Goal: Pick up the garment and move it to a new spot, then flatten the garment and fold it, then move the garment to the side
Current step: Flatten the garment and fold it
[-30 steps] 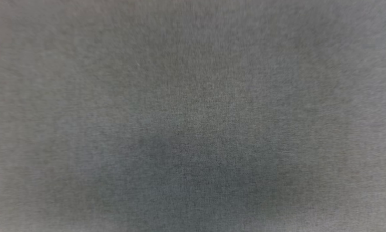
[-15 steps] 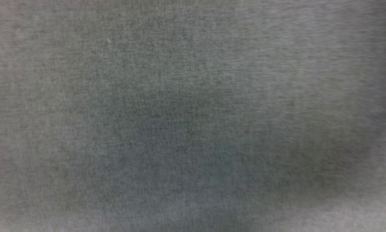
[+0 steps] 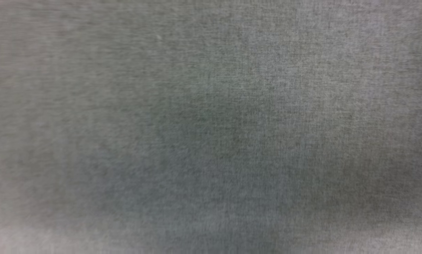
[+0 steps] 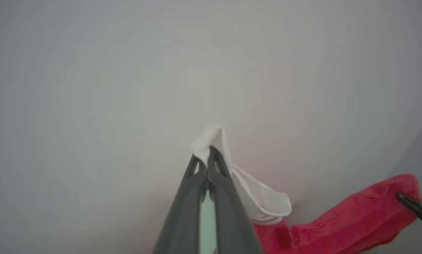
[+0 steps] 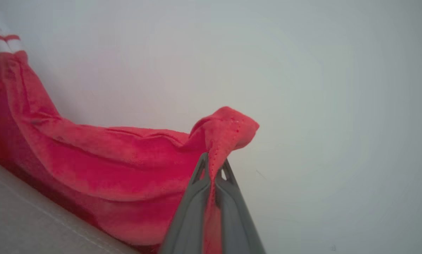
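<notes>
Three things, two kinds.
One red-and-white garment [image 5: 126, 165]; two pincers, the left pincer [image 4: 208, 154] and the right pincer [image 5: 214, 161], each two-fingered.

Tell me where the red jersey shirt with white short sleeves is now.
The red shirt spans between both grippers: left wrist view shows the left gripper pinching its white sleeve, right wrist view the right gripper pinching red fabric.
</notes>
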